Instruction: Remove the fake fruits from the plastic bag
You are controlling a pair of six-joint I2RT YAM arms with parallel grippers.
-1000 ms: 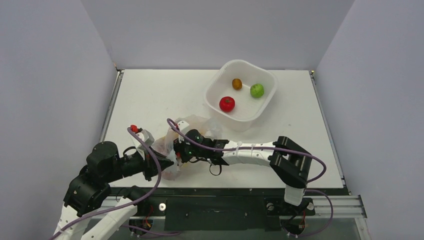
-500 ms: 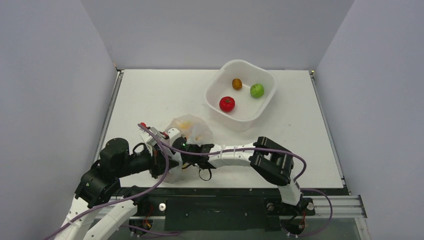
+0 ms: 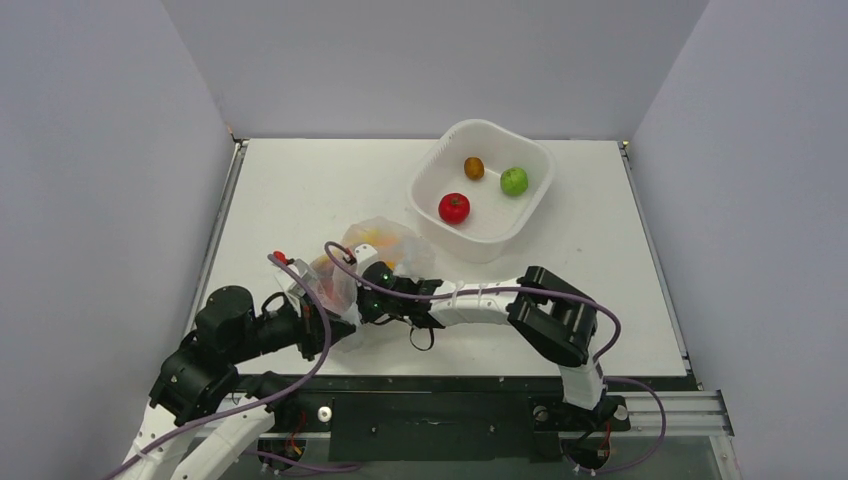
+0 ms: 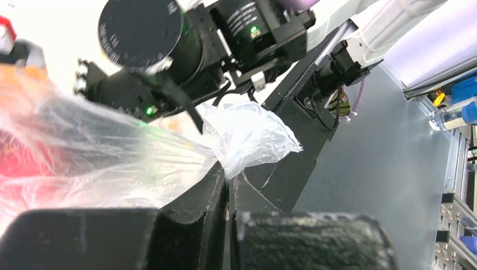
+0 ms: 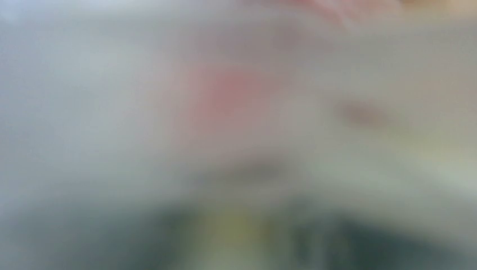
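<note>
The plastic bag lies crumpled near the table's front left, with an orange-yellow fruit and a reddish fruit showing through it. My left gripper is shut on a bunched edge of the bag; its fingertips pinch the film together. My right gripper is pushed against the bag from the right, its fingers hidden by film. The right wrist view is a blur of whitish film with a pink patch. A red round fruit lies in the white tub.
The tub stands at the back right and also holds a green apple and a small brown oval fruit. The right arm's black wrist crowds close over the bag. Grey walls enclose the table on three sides.
My left gripper has moved down a little with the bag's edge. The bag has bunched up and the orange-yellow fruit now shows. My right gripper has shifted down against the bag.
</note>
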